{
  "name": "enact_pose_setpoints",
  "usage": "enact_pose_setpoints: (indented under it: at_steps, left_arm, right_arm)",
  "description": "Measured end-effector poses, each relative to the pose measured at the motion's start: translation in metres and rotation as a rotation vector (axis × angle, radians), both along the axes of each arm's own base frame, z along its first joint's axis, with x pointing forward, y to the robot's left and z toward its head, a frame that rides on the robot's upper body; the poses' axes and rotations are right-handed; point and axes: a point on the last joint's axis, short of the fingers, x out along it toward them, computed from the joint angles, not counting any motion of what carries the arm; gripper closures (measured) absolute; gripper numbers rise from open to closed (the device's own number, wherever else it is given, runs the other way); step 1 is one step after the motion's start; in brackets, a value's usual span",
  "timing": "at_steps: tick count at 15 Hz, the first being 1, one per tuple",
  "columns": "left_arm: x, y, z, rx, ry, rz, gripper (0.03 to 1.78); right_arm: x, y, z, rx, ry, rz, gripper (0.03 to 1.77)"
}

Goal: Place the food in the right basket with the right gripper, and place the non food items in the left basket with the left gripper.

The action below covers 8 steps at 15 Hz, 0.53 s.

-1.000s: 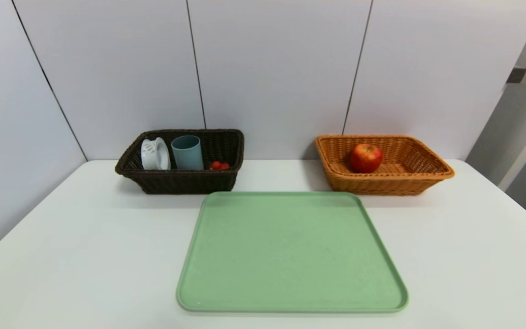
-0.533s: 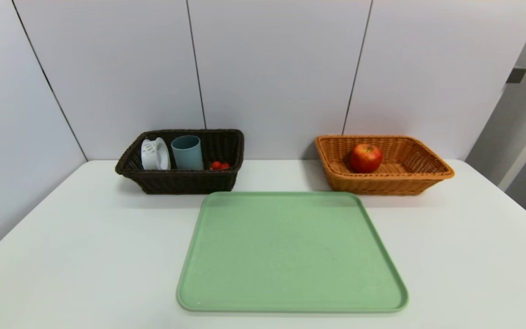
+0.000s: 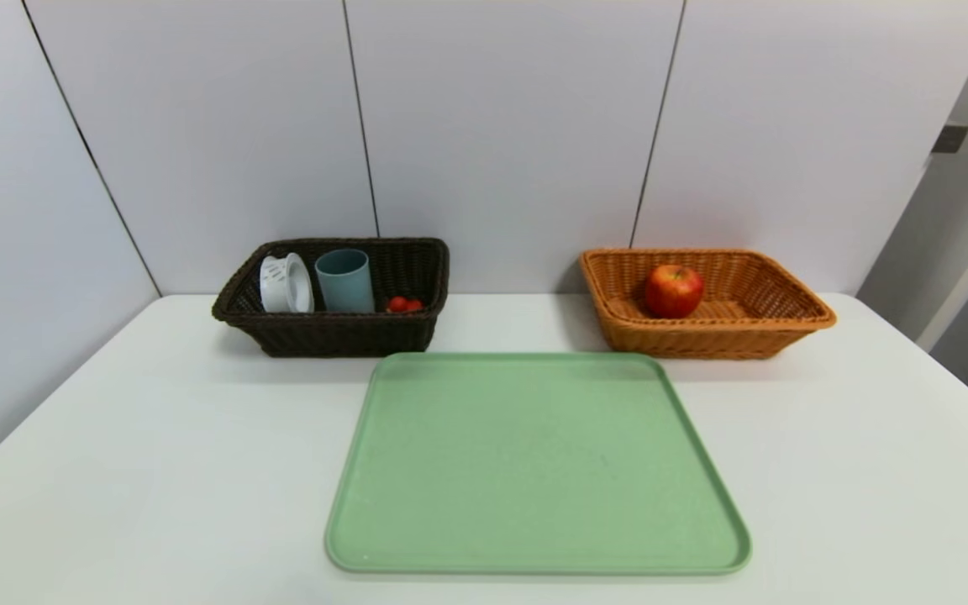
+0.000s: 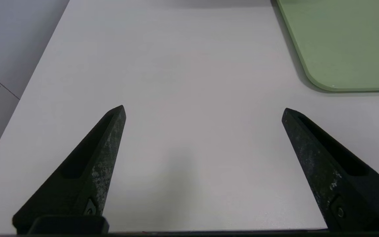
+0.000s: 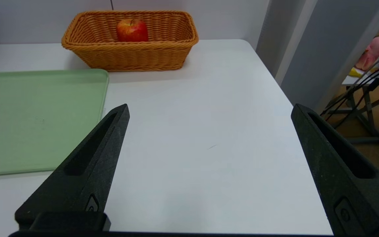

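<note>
the red apple lay in the orange basket on the right. the dark basket on the left held a white perforated ring, a grey-blue cup and small red pieces that i could not identify. the green tray sat bare on the white table. the left gripper hung spread wide over the table beside the tray's corner; the right gripper was likewise spread, holding nothing, on the tray's right side. no readable writing showed.
</note>
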Motion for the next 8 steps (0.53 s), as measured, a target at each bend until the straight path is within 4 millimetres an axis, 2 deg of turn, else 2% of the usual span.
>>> enact_pose_setpoints:
  at_steps: [5, 8]
  left_arm:
    - [0.0, 0.0, -0.001, 0.001, -0.003, -0.001, 0.12]
    - [0.002, 0.0, -0.005, 0.004, 0.003, 0.015, 0.12]
  right_arm:
    - [-0.003, -0.005, 0.006, -0.007, -0.018, 0.111, 0.1]
    - [-0.004, -0.006, -0.009, -0.012, -0.013, 0.133, 0.1]
